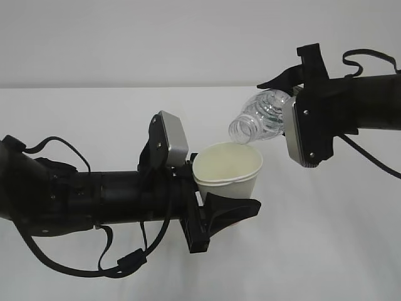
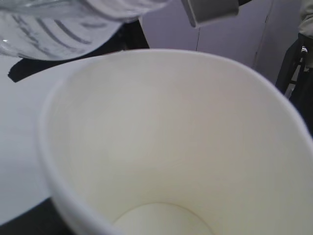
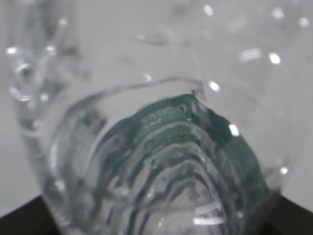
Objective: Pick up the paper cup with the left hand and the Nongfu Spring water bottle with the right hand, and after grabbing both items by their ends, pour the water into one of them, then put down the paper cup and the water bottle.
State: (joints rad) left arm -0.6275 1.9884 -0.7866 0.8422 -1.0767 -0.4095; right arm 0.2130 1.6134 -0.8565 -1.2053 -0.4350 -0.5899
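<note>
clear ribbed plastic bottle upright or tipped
Tipped: the clear ribbed plastic bottle lies nearly sideways, open mouth angled down over the white paper cup's rim.

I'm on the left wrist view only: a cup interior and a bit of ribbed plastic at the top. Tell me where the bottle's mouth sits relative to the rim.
Observer: In the exterior view the Nongfu Spring water bottle is tipped mouth-down, its opening just above the far rim of the paper cup.
Operator: Report who holds the bottle.
Observer: The right gripper grips its base end, above the table.
Operator: Now the cup's support.
Observer: The left gripper holds it low on the body, upright, clear of the table.
Operator: Confirm a stream.
Observer: I can't make one out.
</note>
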